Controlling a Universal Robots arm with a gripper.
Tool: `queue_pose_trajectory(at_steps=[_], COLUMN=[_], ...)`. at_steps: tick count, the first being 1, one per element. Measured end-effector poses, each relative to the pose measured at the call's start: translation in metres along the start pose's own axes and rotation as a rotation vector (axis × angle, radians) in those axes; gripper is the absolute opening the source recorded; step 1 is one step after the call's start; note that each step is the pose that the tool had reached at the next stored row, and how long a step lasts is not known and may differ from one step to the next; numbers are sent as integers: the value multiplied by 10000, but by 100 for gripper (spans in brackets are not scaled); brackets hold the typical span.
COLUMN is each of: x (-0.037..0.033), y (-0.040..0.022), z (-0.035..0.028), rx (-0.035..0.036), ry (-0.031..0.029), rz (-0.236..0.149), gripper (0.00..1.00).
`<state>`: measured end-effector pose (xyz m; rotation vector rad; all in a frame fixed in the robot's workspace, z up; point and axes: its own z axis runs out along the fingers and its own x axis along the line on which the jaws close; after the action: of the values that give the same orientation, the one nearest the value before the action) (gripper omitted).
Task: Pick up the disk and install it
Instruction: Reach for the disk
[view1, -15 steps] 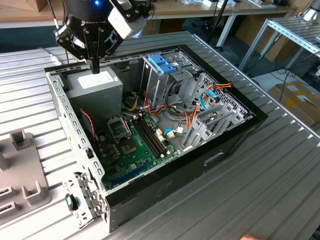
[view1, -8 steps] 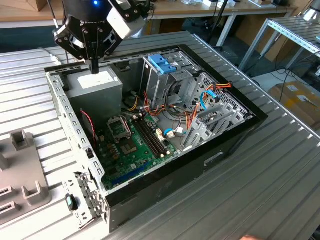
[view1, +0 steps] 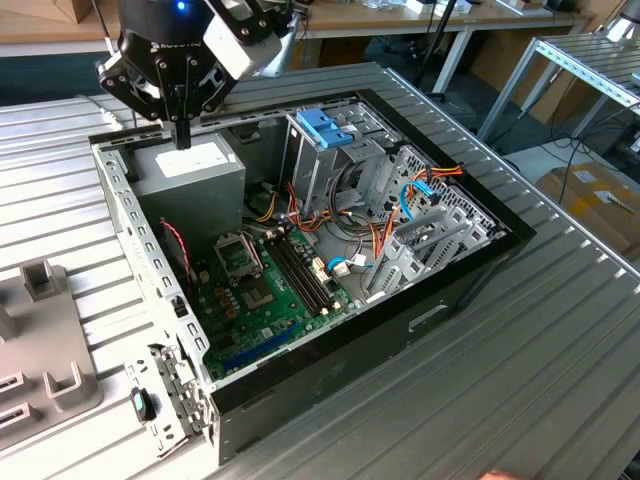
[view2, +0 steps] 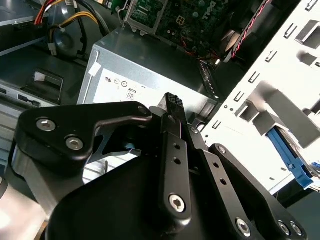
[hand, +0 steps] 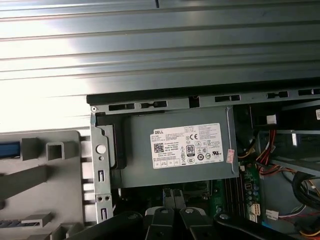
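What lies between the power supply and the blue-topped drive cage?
In the exterior view, a bundle of yellow and red cables lies low in the gap between the power supply and the drive cage.

End effector (view1: 182, 135): matte black, parallel linkage build. Outer links (view2: 85, 125): broad, curved, fixed by silver screw heads (view2: 74, 144). Central bar (view2: 172, 155): narrow, drilled with small holes, ending in a ribbed pad (view2: 172, 100). Wrist housing (view1: 150, 35): black, round, small white lettering on its face, carrying a blue light (view1: 181, 6). White camera block (view1: 240, 40) alongside.

The disk (hand: 9, 148), blue-railed, rests on the grey fixture (hand: 55, 185).
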<state>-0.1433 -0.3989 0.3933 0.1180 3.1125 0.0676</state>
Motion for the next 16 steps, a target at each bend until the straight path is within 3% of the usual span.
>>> queue_pose_trajectory(at_steps=[16], x=[52], y=[-4], z=[-1], rx=[0], ry=[0], rz=[0], gripper=[11])
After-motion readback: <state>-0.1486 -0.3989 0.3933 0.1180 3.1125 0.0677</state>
